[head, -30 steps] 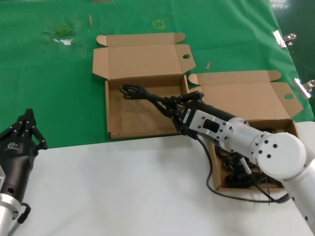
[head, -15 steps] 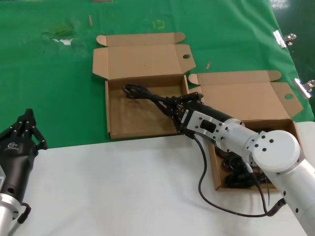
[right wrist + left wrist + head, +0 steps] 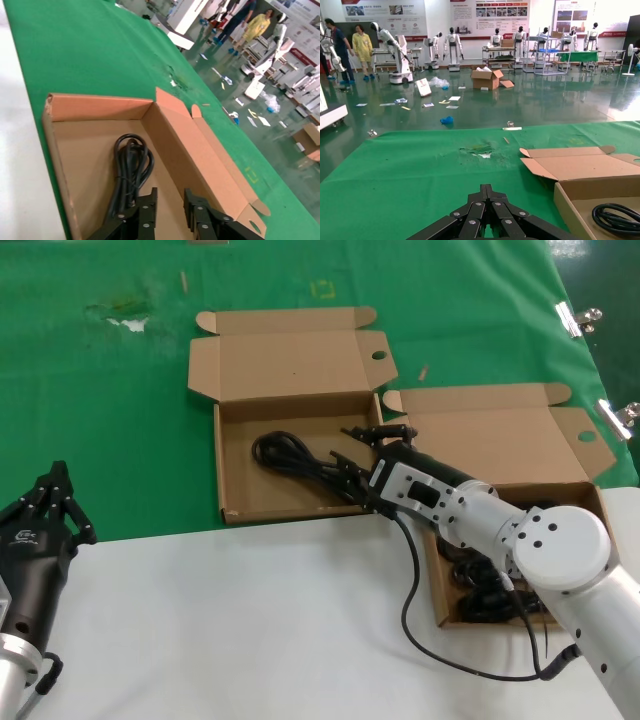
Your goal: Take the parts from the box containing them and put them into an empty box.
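Note:
Two brown mailer boxes lie open at the green cloth's near edge. One black cord bundle [image 3: 290, 455] [image 3: 131, 165] [image 3: 615, 217] lies flat on the floor of the left box [image 3: 250, 495] [image 3: 75, 150]. My right gripper [image 3: 362, 448] [image 3: 170, 197] stands open just over that box's right end, beside the cord's near end, with nothing between its fingers. The right box [image 3: 490, 445] holds more black cords [image 3: 480, 602], partly hidden under my right arm. My left gripper [image 3: 55, 495] [image 3: 487, 189] is parked shut at the near left, by the cloth's edge.
White tabletop [image 3: 250, 630] fills the front. My own thin black wire [image 3: 408, 610] loops over it beside the right box. Both lids lie folded back behind the boxes. Metal clips [image 3: 575, 318] hold the cloth at the right edge. A torn patch [image 3: 125, 315] marks the cloth far left.
The cord that hung from my right gripper over the left box now lies on the box floor. The right gripper has opened and let it go.

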